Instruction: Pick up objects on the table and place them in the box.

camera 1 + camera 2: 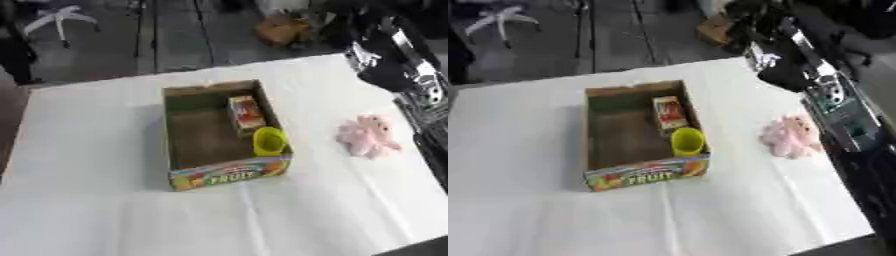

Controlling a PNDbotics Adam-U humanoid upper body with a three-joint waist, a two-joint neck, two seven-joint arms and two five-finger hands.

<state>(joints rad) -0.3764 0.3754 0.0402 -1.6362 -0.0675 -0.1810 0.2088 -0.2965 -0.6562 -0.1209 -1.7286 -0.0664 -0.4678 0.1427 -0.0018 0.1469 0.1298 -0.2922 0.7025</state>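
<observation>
Box sits mid-table, open top, "FRUIT" printed on the near wall. Two items already in: a small carton lying along the right wall toward the far end, and a yellow cup in the near right corner, upright, rim about level w/ the box edge. Left half of the box floor is bare, so plenty of room inside.

Left to do, as far as I can see: one pink plush toy, on the cloth to the right of the box, well apart from it and near the table's right edge. Nothing else loose on the white table. So I'd call it mostly done, one pick left.

My right arm comes in from the upper right, above and just beyond the plush. Can't tell what my right hand is doing: can't make it out from the dark arm, nothing visibly held. Left hand not in view.

Room: open cloth between plush and box, clear path leftward. Tight bits are the table's right edge just beside the plush, and the cup standing in the corner nearest the plush. I'd drop in over the wall farther left to avoid knocking it.
</observation>
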